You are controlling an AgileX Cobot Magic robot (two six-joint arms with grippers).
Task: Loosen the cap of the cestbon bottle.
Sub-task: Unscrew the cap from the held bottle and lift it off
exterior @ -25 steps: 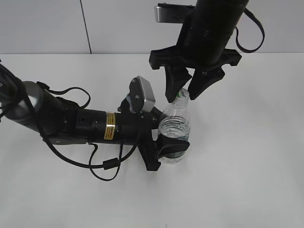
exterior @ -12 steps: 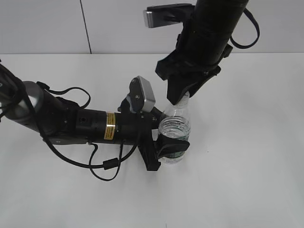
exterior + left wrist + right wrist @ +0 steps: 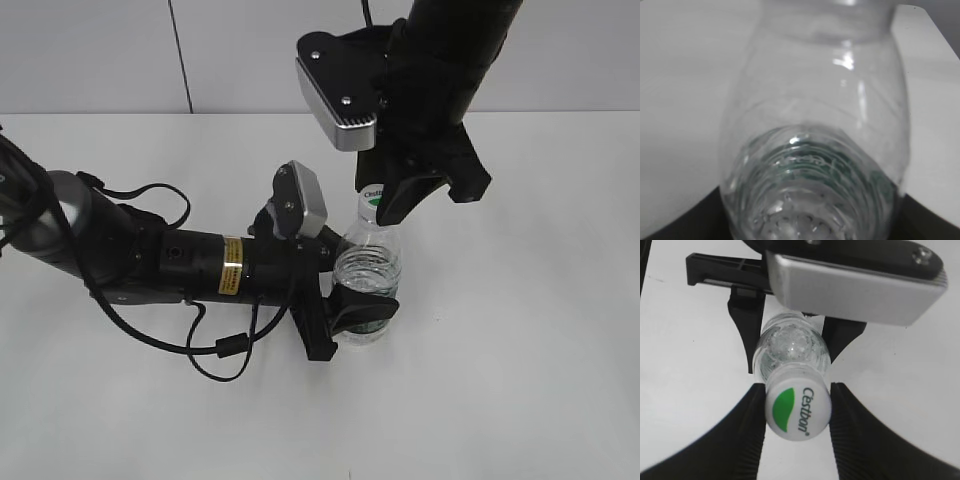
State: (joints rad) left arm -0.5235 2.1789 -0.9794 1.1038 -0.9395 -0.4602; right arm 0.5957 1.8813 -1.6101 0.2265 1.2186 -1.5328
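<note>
Near the middle of the white table (image 3: 520,330) the bottle (image 3: 366,270) stands upright, its lower body clamped between the jaws of the left gripper (image 3: 345,305), whose arm lies low across the left half. From above, the right gripper (image 3: 797,412) comes down on the cap (image 3: 798,411), a finger pressed against each side of it, green mark facing up.

One cestbon bottle (image 3: 367,275) stands on the single white tabletop (image 3: 520,330). One cap (image 3: 798,410) sits on top of that bottle. Two robot hands are present: the left hand (image 3: 345,305) at the bottle's lower body and the right hand (image 3: 798,412) at its cap.
</note>
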